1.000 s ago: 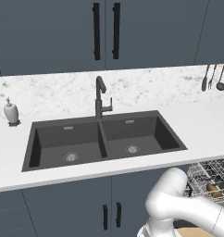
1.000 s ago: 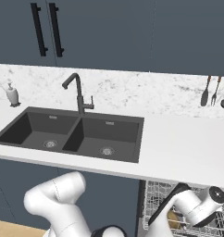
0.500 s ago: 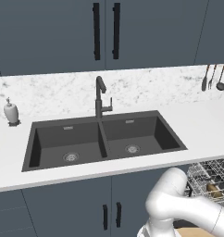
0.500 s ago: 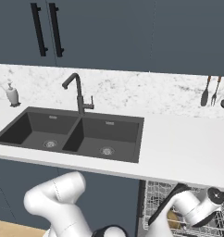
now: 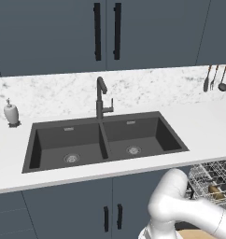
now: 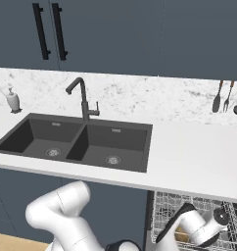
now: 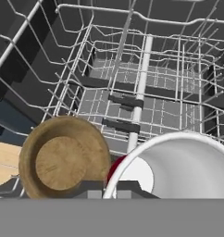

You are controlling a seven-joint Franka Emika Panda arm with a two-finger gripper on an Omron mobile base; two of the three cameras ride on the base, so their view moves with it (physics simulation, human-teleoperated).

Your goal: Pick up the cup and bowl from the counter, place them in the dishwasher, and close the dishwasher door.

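Hand [image 7: 109, 190] was closed down narrow, and the pale rim of the cup [image 7: 178, 152] ran down between its two dark fingertips [image 7: 90, 187], so we logged it as gripping the cup by the rim. A sliver of the cup's red wall showed just left of the white inside.

The cup sat low inside the dishwasher rack [image 7: 140, 92], with wire grid behind and to both sides. The bowl [image 7: 63, 159] was in the same rack, just beside the cup on the left of the hand view, open side toward the camera. We could not tell whether it touched the cup.

Counts:
- one cup
- one bowl
- one wire rack
- one dark sink [image 5: 68, 140] with two basins, set in the white counter [image 6: 189, 152]
- one black faucet [image 5: 101, 98]
- one soap bottle [image 5: 11, 113] at the counter's far left
- three utensils [image 6: 228, 95] hanging on the backsplash, counted in the right base view

Against the earlier frames we found the gripper lower and further left in the rack in the right base view: same sink, bottle and utensils, and the camera had not shifted.
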